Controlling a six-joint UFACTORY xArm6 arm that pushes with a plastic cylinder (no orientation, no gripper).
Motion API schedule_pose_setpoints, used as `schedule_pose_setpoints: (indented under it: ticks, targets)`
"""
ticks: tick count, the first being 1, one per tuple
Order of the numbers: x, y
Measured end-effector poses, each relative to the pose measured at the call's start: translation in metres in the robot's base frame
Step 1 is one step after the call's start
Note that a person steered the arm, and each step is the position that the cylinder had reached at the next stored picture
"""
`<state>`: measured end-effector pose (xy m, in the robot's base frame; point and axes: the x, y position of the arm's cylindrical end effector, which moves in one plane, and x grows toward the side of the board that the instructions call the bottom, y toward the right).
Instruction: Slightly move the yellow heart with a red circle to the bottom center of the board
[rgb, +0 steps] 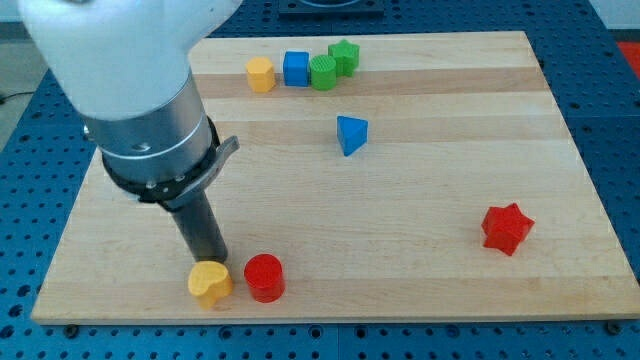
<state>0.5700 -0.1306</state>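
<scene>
The yellow heart (210, 284) lies near the view's bottom left of the wooden board (430, 230). The red circle (264, 277) sits just to its right, almost touching it. My tip (212, 262) stands right at the heart's upper edge, touching or nearly touching it, and up-left of the red circle. The dark rod rises from there to the arm's grey and white body at the view's upper left.
A red star (506, 228) lies at the view's right. A blue triangle (350, 134) sits above the middle. Along the view's top stand a yellow hexagon (260, 74), a blue cube (296, 68), a green circle (323, 72) and a green star (344, 56).
</scene>
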Motion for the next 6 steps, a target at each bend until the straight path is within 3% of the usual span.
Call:
schedule_pose_setpoints:
  ticks: [1,2,3,4,5,6]
  targets:
    - [0.006,-0.033]
    - [0.019,-0.104]
    - [0.048,-0.112]
    - [0.049,-0.073]
    - [0.049,0.042]
    - [0.04,0.099]
